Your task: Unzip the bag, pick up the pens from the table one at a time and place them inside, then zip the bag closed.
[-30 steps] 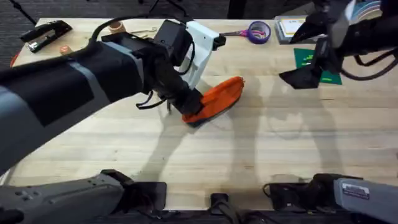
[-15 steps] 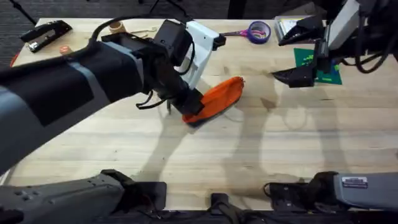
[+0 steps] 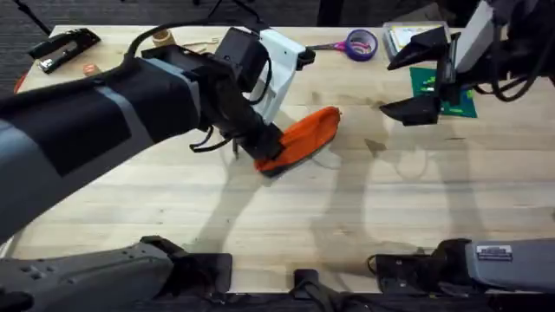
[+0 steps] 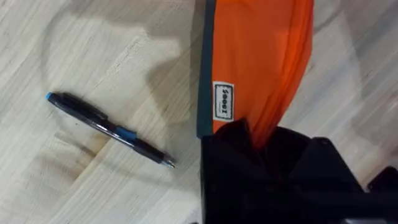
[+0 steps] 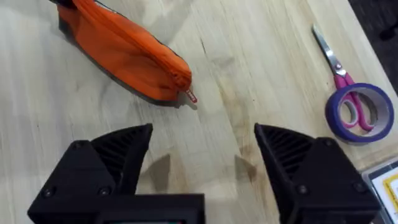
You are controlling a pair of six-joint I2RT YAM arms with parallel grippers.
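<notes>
On the table [image 3: 173, 208], left fingers [image 3: 264, 147] pinch the bag [image 3: 303, 137]; right fingers [image 3: 416, 74] gape

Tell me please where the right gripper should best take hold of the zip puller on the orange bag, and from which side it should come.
Probably the small red pull tab at the free end of the bag, coming from above with the right gripper open. The tab sticks out past the fabric onto the bare table, so fingers can close across it. The left gripper pins the other end.
</notes>
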